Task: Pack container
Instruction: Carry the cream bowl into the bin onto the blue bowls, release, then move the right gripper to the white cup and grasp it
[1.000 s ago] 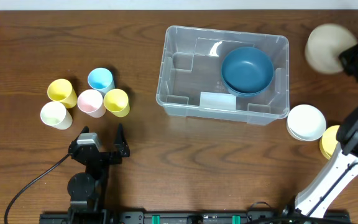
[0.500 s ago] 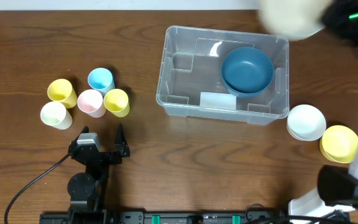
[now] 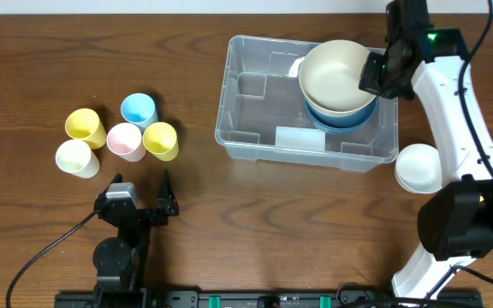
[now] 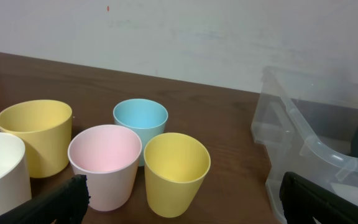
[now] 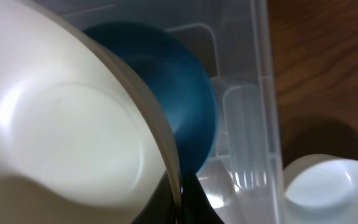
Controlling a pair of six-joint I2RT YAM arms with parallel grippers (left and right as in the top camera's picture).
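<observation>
The clear plastic container [image 3: 255,137] stands at the table's middle back, with a blue bowl [image 3: 349,120] inside its right half. My right gripper [image 3: 375,75] is shut on the rim of a cream bowl [image 3: 334,79] and holds it over the blue bowl. In the right wrist view the cream bowl [image 5: 61,137] fills the left, the blue bowl [image 5: 179,93] lies beneath it, and the fingers [image 5: 182,199] pinch the rim. My left gripper [image 3: 139,205] is open and empty near the front left; its fingers [image 4: 179,199] frame the cups and the container's corner [image 4: 303,143].
Several pastel cups stand at the left: yellow [image 3: 85,127], blue [image 3: 139,109], pink [image 3: 125,140], yellow [image 3: 161,141] and white [image 3: 75,157]. A white bowl [image 3: 419,168] sits right of the container, also in the right wrist view [image 5: 322,186].
My right gripper has carried the cream bowl from the far right, across the back, up and over the blue bowl in the container. My right arm now hides the yellow bowl. My left arm has not moved.
</observation>
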